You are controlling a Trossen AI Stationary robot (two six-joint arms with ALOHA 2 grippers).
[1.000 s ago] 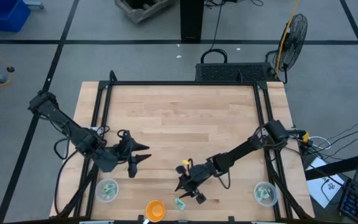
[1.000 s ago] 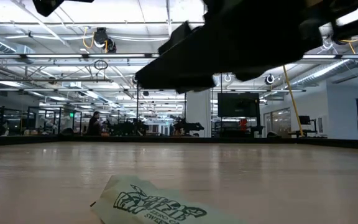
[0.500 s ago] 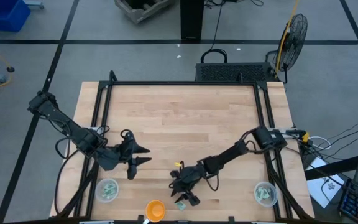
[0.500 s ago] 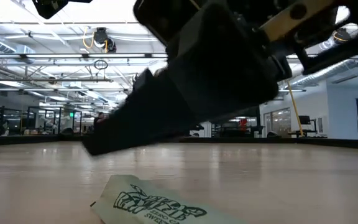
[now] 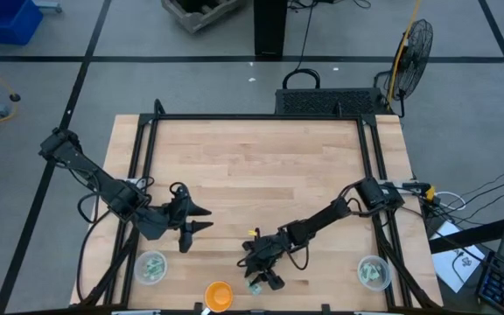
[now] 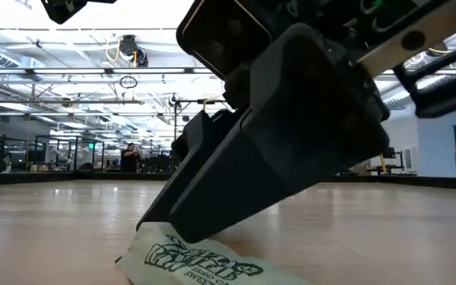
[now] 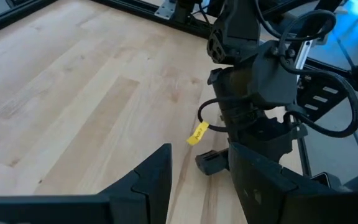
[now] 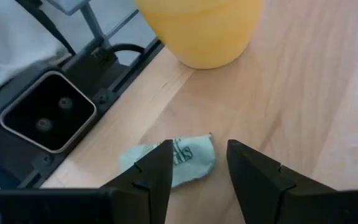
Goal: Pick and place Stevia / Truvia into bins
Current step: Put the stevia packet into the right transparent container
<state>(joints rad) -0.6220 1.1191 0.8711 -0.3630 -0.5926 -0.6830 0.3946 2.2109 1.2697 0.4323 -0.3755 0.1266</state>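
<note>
One pale green Truvia sachet point(image 8: 169, 160) lies flat on the wood near the table's near edge point(image 5: 254, 287), and it shows close up in the low view point(image 6: 204, 261). My right gripper point(image 8: 197, 168) is open and low over it, pointing down, one finger by each side point(image 5: 260, 277). The two clear cups stand at the near left point(image 5: 151, 267) and near right point(image 5: 373, 271), both with sachets inside. My left gripper point(image 5: 196, 219) hangs open above the table's left half point(image 7: 197, 186), holding nothing. My right gripper comes at the sachet from above, slanting toward the near edge. One finger point(image 6: 212, 206) ends at the sachet's far edge point(image 6: 161, 231). I cannot tell whether it touches the paper. The sachet lies flat on the table.
A round orange bowl point(image 5: 218, 295) stands just left of the sachet, close to the right gripper point(image 8: 197, 31). A dark camera block point(image 8: 45, 112) sits at the near edge. The far half of the table point(image 5: 252, 157) is bare wood.
My right gripper has moved toward the table's left and near edge and come down, from above and beside the sachet to low over it. In the low view its fingers drop from the picture's top to the sachet's far edge. The sachet has stayed put.
</note>
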